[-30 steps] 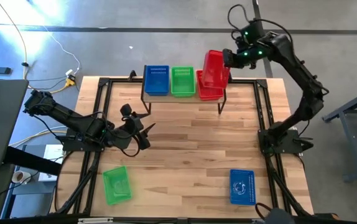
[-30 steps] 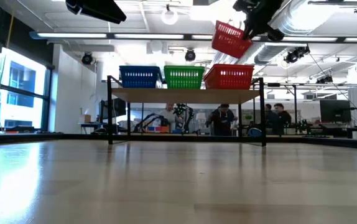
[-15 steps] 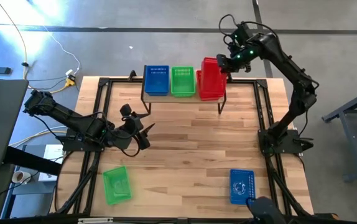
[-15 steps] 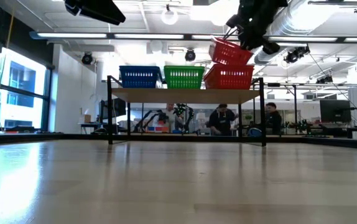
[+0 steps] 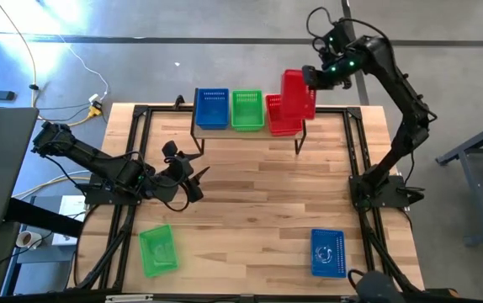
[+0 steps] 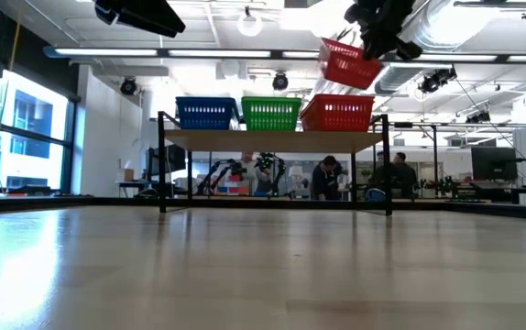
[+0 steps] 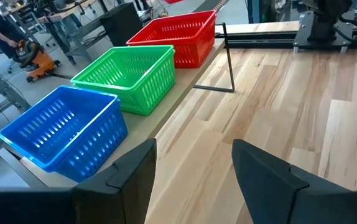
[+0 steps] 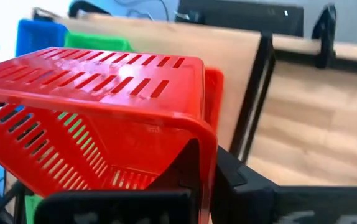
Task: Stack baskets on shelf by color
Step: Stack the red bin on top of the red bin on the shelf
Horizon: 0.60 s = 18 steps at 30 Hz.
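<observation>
1. A red basket (image 5: 298, 93) is held in the air, tipped, its long side running 12 to 6, over the red basket on the shelf (image 5: 278, 117).
2. The right hand (image 5: 310, 78) grips its rim.
3. Blue, green and red each have a spot on the shelf (image 6: 272, 136).
4. A green basket (image 5: 157, 250) and a blue basket (image 5: 327, 252) wait on the surface (image 5: 258, 210).
5. The left hand (image 5: 193, 174) is half open at 9 o'clock.

Robotics lab or workshop. Bare concrete floor (image 5: 183, 50) around a wooden table (image 5: 250, 194); exposed ceiling ducting (image 6: 446, 32) and strip lights; people (image 6: 325, 177) working at cluttered benches (image 6: 510, 191) behind; loose cables (image 5: 56, 67) on floor.
</observation>
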Each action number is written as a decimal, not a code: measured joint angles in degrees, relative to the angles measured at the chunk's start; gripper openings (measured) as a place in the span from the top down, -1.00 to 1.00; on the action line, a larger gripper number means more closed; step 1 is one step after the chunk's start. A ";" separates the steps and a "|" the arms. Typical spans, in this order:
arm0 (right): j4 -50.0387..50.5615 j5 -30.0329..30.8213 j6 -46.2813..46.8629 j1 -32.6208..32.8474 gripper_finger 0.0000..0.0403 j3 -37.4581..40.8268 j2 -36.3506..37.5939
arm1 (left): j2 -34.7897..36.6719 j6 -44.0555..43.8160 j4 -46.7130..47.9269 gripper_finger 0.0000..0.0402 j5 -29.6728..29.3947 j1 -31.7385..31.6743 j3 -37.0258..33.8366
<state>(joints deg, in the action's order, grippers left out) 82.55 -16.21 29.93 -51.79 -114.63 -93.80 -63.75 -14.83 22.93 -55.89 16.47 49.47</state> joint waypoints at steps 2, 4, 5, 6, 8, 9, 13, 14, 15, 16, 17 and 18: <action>1.67 -0.02 0.31 0.02 1.00 0.00 -0.04 | 0.00 0.00 -0.01 0.00 -0.01 0.00 0.00; 2.25 -0.28 1.03 0.04 1.00 0.00 -0.31 | 0.00 -0.02 -0.01 0.00 -0.01 0.00 0.00; 2.28 -0.34 1.06 0.07 1.00 0.00 -0.44 | 0.00 -0.06 -0.01 0.00 -0.01 0.00 0.00; 2.22 -0.39 1.07 0.08 1.00 0.00 -0.55 | 0.00 -0.12 -0.01 0.00 0.00 0.00 0.00; 2.18 -0.50 1.09 0.66 1.00 -0.04 -0.97 | 0.00 -0.20 -0.01 0.00 0.01 0.00 0.00; 2.18 -0.48 1.09 0.88 1.00 -0.04 -1.36 | 0.00 -0.21 -0.01 0.00 0.10 0.00 0.00; 2.13 -0.54 1.07 2.91 1.00 -0.04 -3.47 | 0.00 -0.22 -0.03 0.00 1.22 0.00 0.00; 2.11 -0.58 1.02 3.26 1.00 -0.04 -4.10 | 0.00 -0.22 -0.03 0.00 1.30 0.00 -0.02; 2.04 -0.74 0.85 3.58 1.00 -0.04 -4.70 | 0.00 -0.22 -0.03 0.00 1.28 0.00 -0.02; 1.93 -0.78 0.81 3.83 1.00 -0.04 -5.20 | 0.00 -0.22 -0.03 0.00 1.29 0.00 -0.02; 1.80 -0.74 0.89 4.00 1.00 -0.04 -5.64 | 0.00 -0.22 -0.02 0.00 1.30 0.00 -0.02; 1.63 -0.72 1.09 4.11 1.00 -0.04 -5.97 | 0.00 -0.22 -0.03 0.00 1.30 0.00 -0.02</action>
<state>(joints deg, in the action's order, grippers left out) 84.18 -16.93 31.03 -47.68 -114.67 -99.77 -63.75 -15.05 22.90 -54.59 16.47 49.45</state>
